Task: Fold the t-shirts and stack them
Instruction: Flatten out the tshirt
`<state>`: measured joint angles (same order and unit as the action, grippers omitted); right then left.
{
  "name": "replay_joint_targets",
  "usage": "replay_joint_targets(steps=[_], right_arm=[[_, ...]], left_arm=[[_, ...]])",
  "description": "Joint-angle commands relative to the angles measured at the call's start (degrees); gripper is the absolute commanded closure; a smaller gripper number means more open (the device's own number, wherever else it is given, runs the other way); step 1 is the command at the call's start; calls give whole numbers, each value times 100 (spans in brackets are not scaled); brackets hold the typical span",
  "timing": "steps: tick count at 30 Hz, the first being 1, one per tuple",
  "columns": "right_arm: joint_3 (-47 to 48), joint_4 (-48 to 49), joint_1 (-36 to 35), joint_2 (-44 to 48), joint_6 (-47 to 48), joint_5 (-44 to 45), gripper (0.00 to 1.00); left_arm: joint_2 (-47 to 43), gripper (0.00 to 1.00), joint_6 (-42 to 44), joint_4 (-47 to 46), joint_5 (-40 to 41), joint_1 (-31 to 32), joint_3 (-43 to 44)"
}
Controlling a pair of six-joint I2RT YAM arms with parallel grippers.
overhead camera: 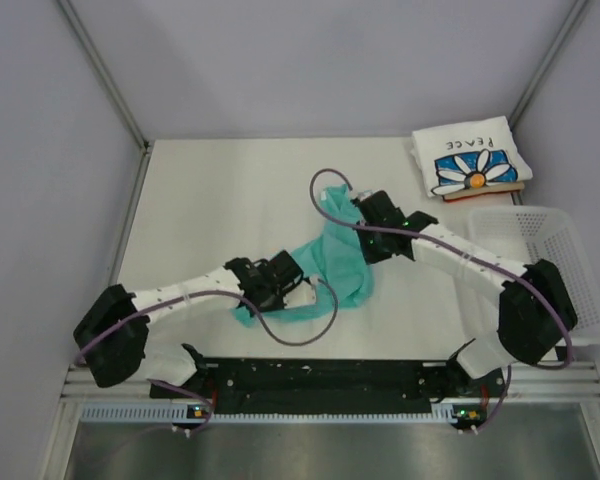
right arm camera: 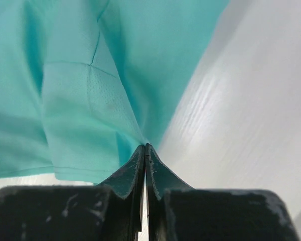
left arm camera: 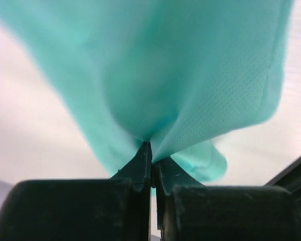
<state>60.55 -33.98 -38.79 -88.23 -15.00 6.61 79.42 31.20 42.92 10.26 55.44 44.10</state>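
Containers: one white mesh basket (overhead camera: pixel 555 262) at the right edge of the worktop (overhead camera: pixel 230 200). The shirts lie outside it.

Counts: at least three t-shirts, one basket, two arms.

Daisy-print "PEACE" shirt (overhead camera: pixel 470 158): folded, flat at the far right corner of the worktop, just beyond the basket. Neither arm touches it.

Teal shirt (overhead camera: pixel 342 268): bunched at mid-worktop between the two arms, with each arm holding part of it.

Left pincer (left arm camera: pixel 150 154): clenched on a pinch of teal cloth, which fans out above the fingertips. It grips the shirt's near-left part.

Right pincer (right arm camera: pixel 145 152): clamped tight on a fold of the same shirt near a seam, at the shirt's right edge.
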Motion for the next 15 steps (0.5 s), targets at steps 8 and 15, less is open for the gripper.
replay_joint_targets(steps=[8, 15], right_arm=[[1862, -56, 952, 2142, 727, -335, 100], [1435, -188, 961, 2855, 508, -1011, 100]], left_arm=[[-1762, 100, 369, 867, 160, -1501, 2550], [-2483, 100, 632, 1113, -865, -1457, 2509]])
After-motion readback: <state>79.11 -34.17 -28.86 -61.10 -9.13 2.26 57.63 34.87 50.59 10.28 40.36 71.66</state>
